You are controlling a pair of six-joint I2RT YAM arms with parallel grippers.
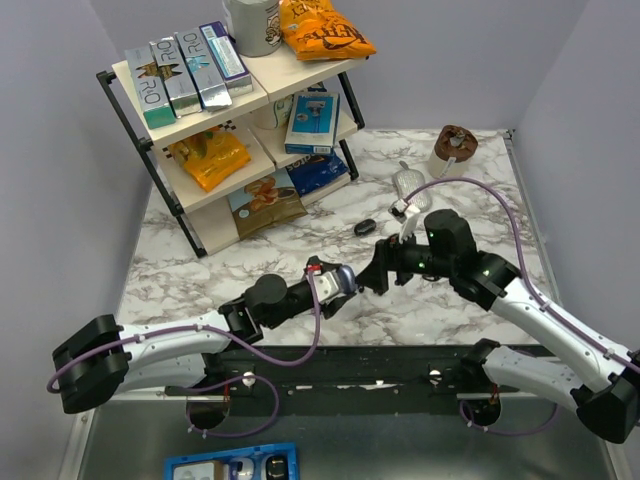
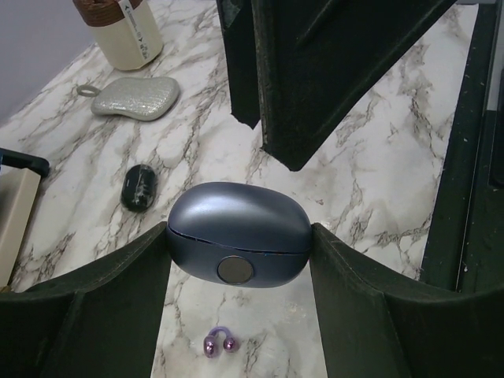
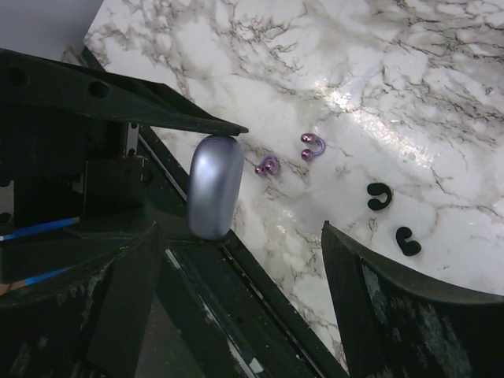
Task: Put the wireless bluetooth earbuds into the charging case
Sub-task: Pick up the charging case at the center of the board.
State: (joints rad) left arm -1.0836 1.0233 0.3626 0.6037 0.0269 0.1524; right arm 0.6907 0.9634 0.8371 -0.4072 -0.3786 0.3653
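Table: white marble with grey veins, glossy; a flat black rail runs along the 6 o'clock edge.
Shelf: pale boards in a thin black frame, at 10 o'clock on the table, stacked with boxes and crinkly foil bags.
Left gripper: clamped on the case from both sides, its broad matte black fingers pressed against the two ends.
Right gripper: jaws spread wide with nothing between them, facing the left gripper just at its 3 o'clock in the top view.
Container: cream cylinder with a brown woven band, at 1 o'clock on the table.
Pouch: flat, rounded, silver with a fine glittery grain and a small loop at one end, just beside the container.
Case: smooth blue-grey metallic oval like a pebble. The lid is down with a thin seam showing, and there is a round dull disc on the front. It is held off the marble near the 6 o'clock edge, at the middle.
Pebble: glossy black oval lying flat, between the pouch and the case.
Purple earbuds: two shiny C-shaped clips with ball ends, on the marble at the case's 2 o'clock in the right wrist view, close together but apart.
Black earbuds: two matte C-shaped clips, at 4 o'clock of the purple pair.
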